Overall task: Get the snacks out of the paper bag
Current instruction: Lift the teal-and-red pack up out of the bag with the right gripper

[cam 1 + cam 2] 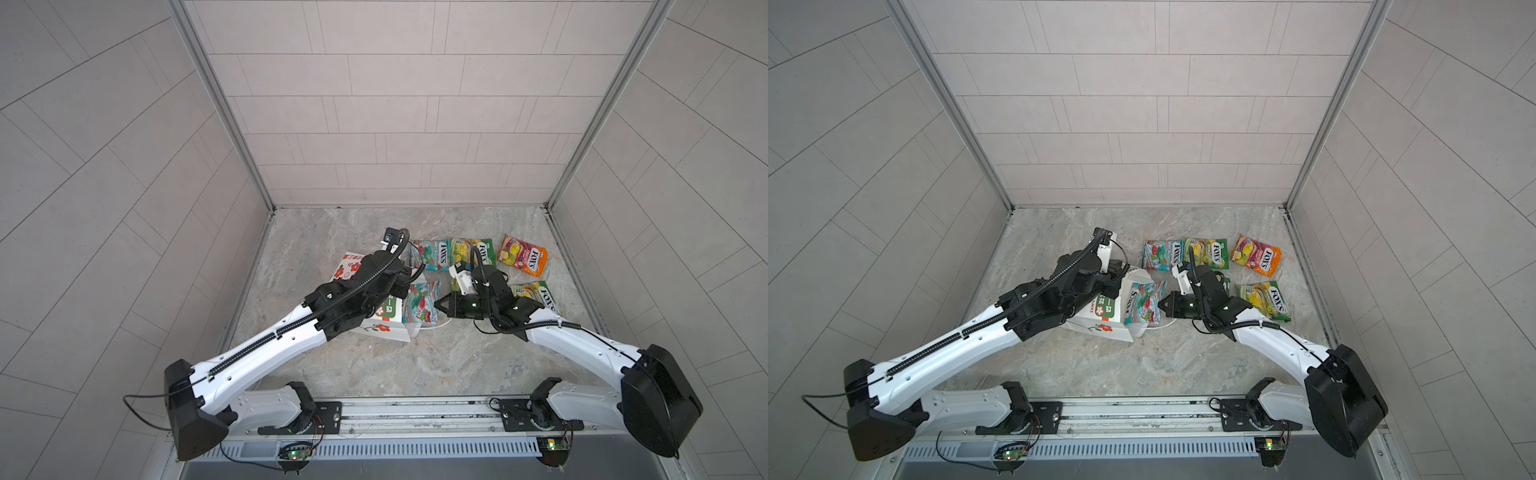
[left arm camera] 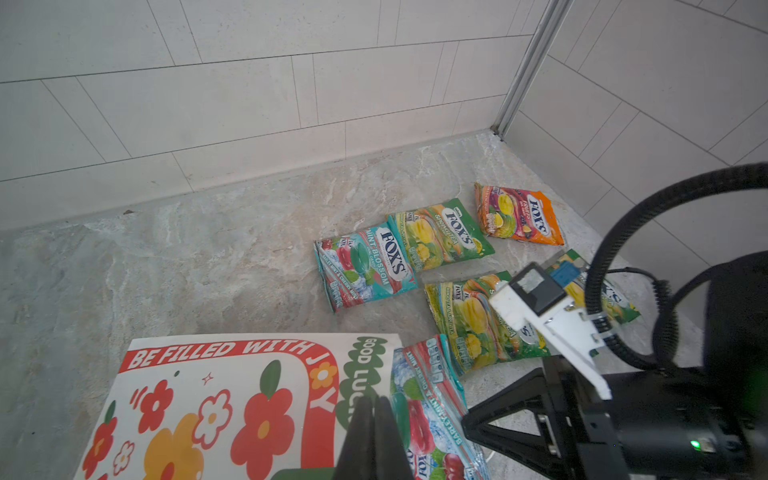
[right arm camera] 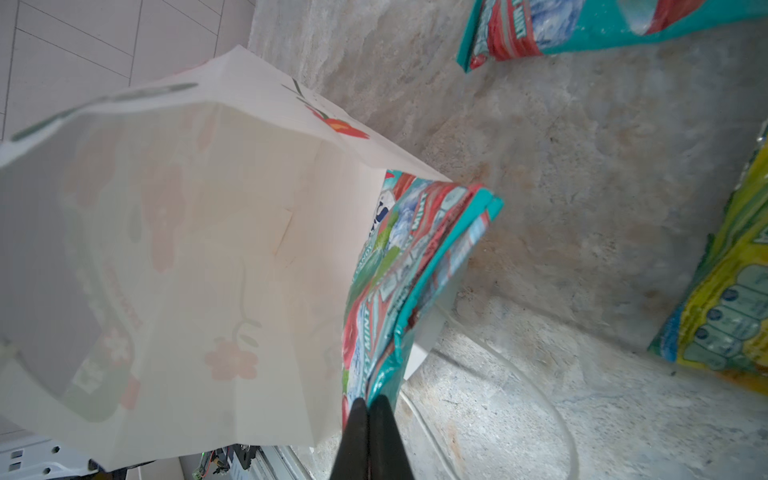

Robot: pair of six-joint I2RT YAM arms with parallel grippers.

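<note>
Marbled tabletop (image 1: 332, 365): loose snacks (image 1: 523, 255) crowd the paper bag (image 1: 395, 332), left arm (image 1: 257, 345) overhanging.

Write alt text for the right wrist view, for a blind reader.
The shut right gripper pinches a teal-red mint candy packet at the mouth of an open white paper bag. A second teal-red packet and a green-yellow packet lie nearby on the stone-patterned tabletop.

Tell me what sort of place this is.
Probably a robot test booth: pale tile-patterned walls box in a marble-look tabletop on three sides, and the left arm and right arm are mounted on a metal rail along the open front.
</note>
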